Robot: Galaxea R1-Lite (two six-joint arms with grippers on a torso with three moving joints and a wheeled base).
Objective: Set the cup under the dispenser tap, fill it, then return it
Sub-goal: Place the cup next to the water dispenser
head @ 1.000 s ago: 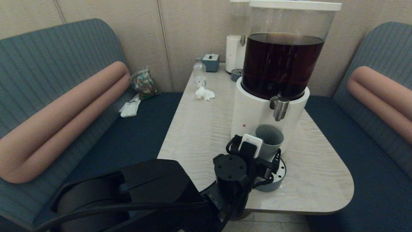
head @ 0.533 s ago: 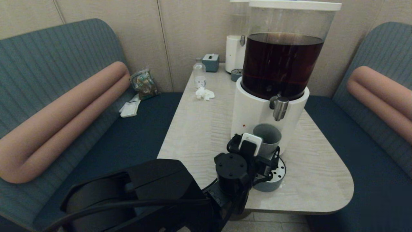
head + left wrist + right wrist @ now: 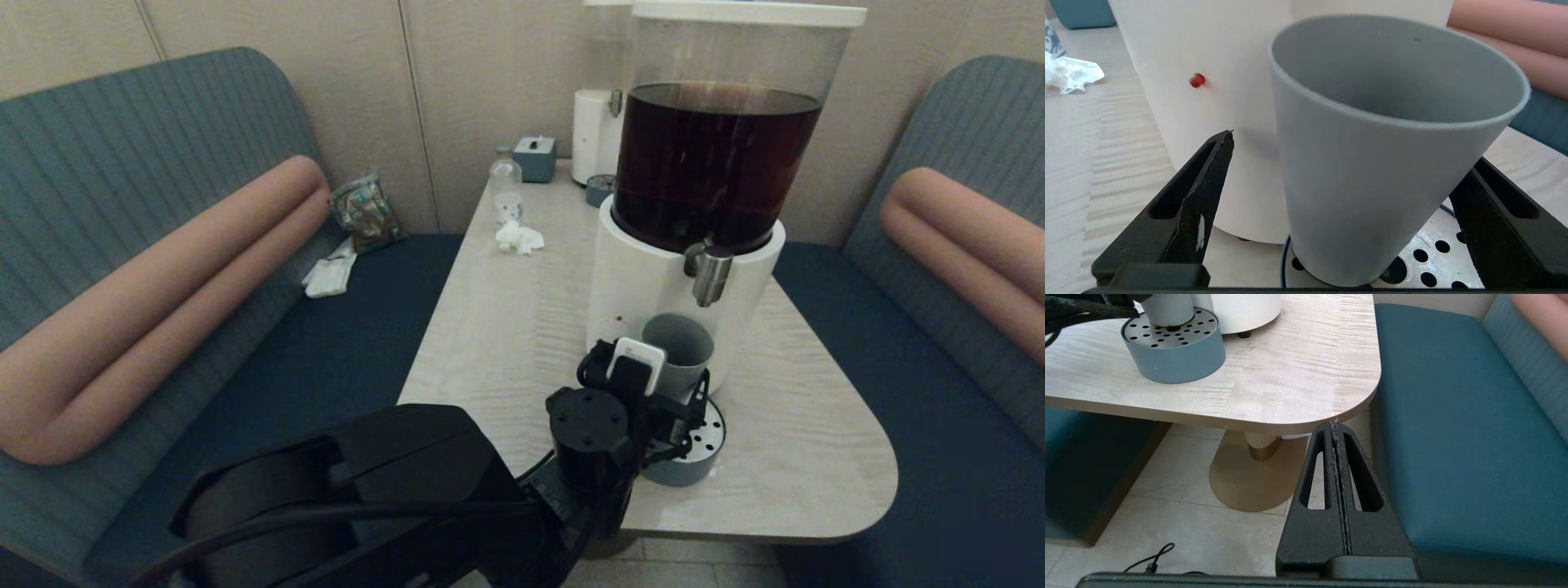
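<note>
The grey-green cup [image 3: 684, 347] [image 3: 1372, 163] stands empty on the round blue-grey tray [image 3: 704, 457] with the perforated steel top [image 3: 1437, 249]. It is just below the steel dispenser tap [image 3: 710, 276] of the big white-based dispenser [image 3: 645, 286] of dark liquid. My left gripper [image 3: 673, 384] [image 3: 1351, 151] is open around the cup. One finger [image 3: 1208, 183] stands clear of the wall, the other [image 3: 1494, 212] lies close against it. My right gripper [image 3: 1334, 424] is shut on nothing, parked low beside the table's front corner.
Farther back on the table [image 3: 506, 327] are a crumpled tissue [image 3: 519, 237], a small bottle [image 3: 506, 188], a blue box [image 3: 535, 158] and a smaller white dispenser [image 3: 596, 135]. Blue benches flank the table; its rounded front edge [image 3: 1290, 424] is near my right gripper.
The cup and my left gripper shifted slightly to the left on the tray. My left arm's upper part drifted a little to the right. The right arm does not show in the earlier frames.
</note>
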